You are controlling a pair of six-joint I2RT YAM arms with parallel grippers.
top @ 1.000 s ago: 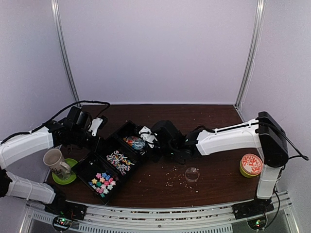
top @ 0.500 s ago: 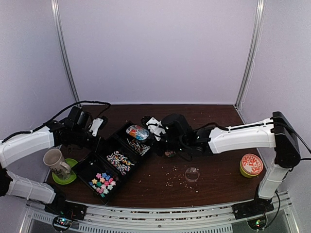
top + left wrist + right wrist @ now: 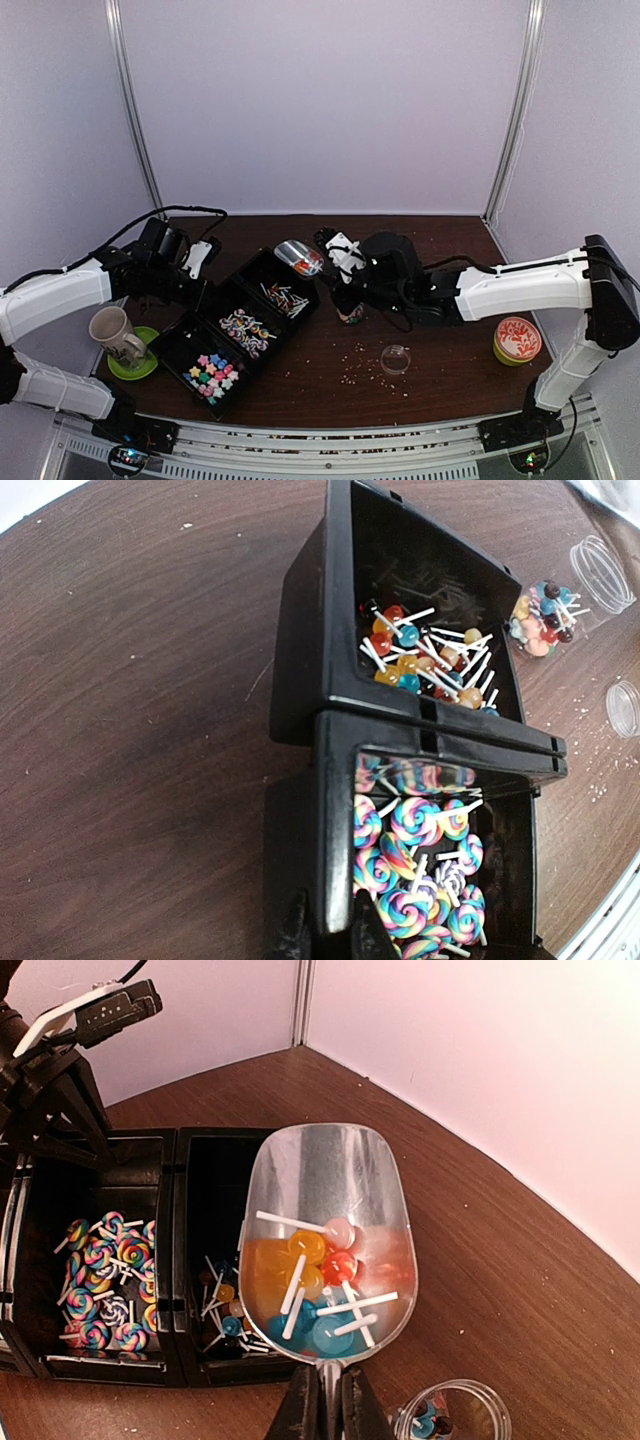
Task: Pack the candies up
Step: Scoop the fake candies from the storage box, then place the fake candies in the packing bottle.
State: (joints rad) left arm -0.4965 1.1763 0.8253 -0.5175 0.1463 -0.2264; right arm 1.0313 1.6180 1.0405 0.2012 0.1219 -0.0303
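Observation:
A black three-part tray (image 3: 268, 355) holds the candies: bright star pieces (image 3: 210, 372) in the near part, pastel swirl lollipops (image 3: 247, 328) (image 3: 410, 860) in the middle, and small ball lollipops on white sticks (image 3: 283, 295) (image 3: 430, 660) in the far part. My left gripper (image 3: 330, 935) is shut on the tray's side wall (image 3: 300, 650). My right gripper (image 3: 328, 1405) is shut on the handle of a clear scoop (image 3: 325, 1230) (image 3: 297, 257). The scoop carries several ball lollipops (image 3: 320, 1290) above the tray's far corner. A small clear jar (image 3: 350, 312) (image 3: 450, 1415) with a few candies stands right of the tray.
A clear lid (image 3: 396, 358) lies on the table among pale crumbs (image 3: 355, 370). A mug (image 3: 115, 335) on a green saucer (image 3: 135, 365) is at the left. A round orange-topped tin (image 3: 517, 340) is at the right.
My right gripper has lifted the loaded scoop out of the tray's far part and moved it up and to the right. The jar now shows beneath the arm. The left arm has not moved.

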